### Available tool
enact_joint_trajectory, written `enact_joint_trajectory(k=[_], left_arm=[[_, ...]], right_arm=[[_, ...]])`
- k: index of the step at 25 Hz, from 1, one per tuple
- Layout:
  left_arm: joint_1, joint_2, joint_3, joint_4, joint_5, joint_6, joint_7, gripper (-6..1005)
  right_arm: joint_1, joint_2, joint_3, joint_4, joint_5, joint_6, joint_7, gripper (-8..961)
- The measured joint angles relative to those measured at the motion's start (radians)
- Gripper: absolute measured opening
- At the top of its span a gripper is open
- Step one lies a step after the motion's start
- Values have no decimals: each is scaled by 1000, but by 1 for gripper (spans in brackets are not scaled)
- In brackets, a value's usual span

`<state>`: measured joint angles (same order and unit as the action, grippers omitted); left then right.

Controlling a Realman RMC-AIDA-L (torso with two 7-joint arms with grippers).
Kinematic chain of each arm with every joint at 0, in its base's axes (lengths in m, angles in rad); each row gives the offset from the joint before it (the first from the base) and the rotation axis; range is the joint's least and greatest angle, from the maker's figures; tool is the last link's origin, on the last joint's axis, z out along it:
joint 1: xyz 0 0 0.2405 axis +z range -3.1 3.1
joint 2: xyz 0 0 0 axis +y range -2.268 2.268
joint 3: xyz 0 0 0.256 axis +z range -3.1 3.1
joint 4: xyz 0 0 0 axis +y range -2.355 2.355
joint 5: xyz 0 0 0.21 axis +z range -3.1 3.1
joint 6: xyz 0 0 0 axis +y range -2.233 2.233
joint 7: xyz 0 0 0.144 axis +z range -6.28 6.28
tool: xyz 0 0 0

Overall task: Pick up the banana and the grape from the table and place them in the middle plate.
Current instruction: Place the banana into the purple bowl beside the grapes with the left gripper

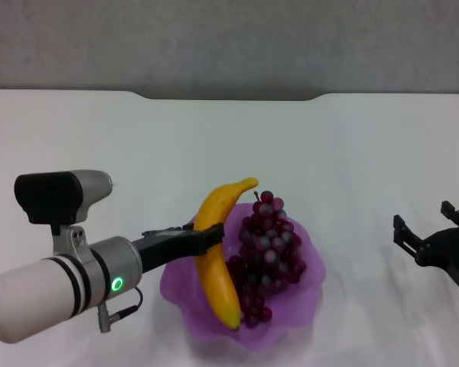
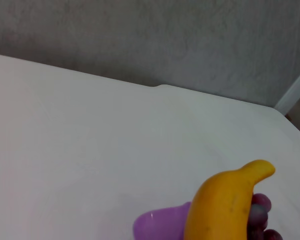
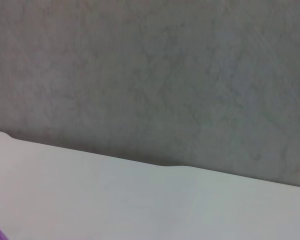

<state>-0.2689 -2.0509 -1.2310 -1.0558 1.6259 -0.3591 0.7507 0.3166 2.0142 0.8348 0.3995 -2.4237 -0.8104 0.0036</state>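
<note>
I'm seeing my left gripper (image 1: pixel 211 235) reaching in from the left and clamping across the upper part of the banana (image 1: pixel 218 260), its dark fingers wrapping the fruit just above the plate's far-left part. The bench (image 1: pixel 138 145) is lying white and wide under everything. The middle plate (image 1: pixel 302 294), purple with a wavy edge, is sitting on it in front of me. The banana is lying along the plate's left side, lower end down in the dish and curved tip poking past the far rim. The grape (image 1: pixel 269 252) bunch is resting in the plate, touching the banana's right flank. My right gripper (image 1: pixel 424 229) is hanging well off to the right, fingers spread apart.
</note>
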Motion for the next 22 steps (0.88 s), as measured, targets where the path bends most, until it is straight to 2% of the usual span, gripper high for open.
enact_joint_trajectory(k=[9,18,22], left_arm=[[-26,1,60,37,-19,65,9,588],[-22,1,106,27,-21,122,57,598],[3,7,80,3,-17,133,64,780]], right_arm=[[-4,-1,-7,11,0,0,-1,894],[-4,0,-7,10,2,-3,-1,894],[-4,0,-6,9,3,-3,-1,894]])
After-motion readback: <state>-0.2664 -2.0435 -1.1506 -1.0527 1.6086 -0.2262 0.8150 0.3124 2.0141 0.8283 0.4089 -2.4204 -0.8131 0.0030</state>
